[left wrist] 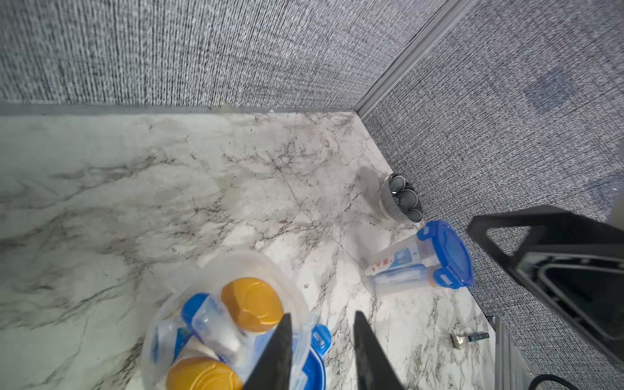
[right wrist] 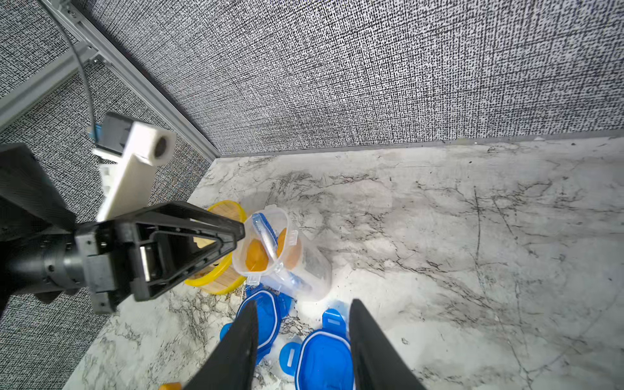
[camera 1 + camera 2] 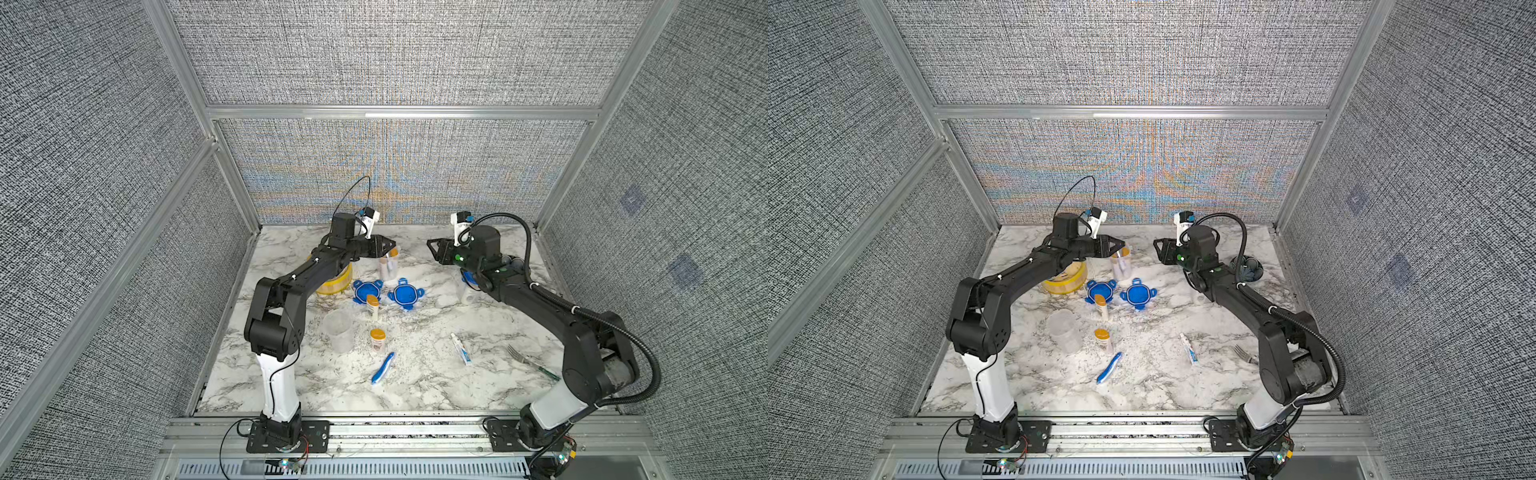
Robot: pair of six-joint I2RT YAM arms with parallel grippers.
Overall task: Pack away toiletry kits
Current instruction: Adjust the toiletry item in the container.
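Our left tool [image 1: 322,314] hovered just above the open jar [image 3: 389,274] at the back of the desk [image 3: 436,386]. Its jaws were parted a little and held nothing, a stance we judged suited to dropping a piece straight down through the rim. Two orange caps [image 1: 251,300] and a folded toothbrush [image 1: 216,324] stood on end inside, packed upright, we reckoned, so the set fits under a lid.

Our right tool [image 2: 303,302] hung apart from its partner, jaws moderately open and empty, over a blue lid [image 2: 324,358], one of two lying flat in front of that jar. We read this as waiting clear of the other arm, close to the part needed for closing.

A finished jar [image 1: 405,270], lid on and a white tube [image 1: 391,261] showing through its wall, sat beside the right arm near the desk's right edge, out of the working area. It was upright, not tipped.

Nearer our bases the last kit lay unpacked: an empty jar [image 3: 338,330] upright, a bottle [image 3: 377,338] just beside it, a second bottle [image 3: 373,306] touching the other lid [image 3: 368,291], a loose toothbrush [image 3: 383,368], and a toothpaste tube [image 3: 461,349] well apart to the right.
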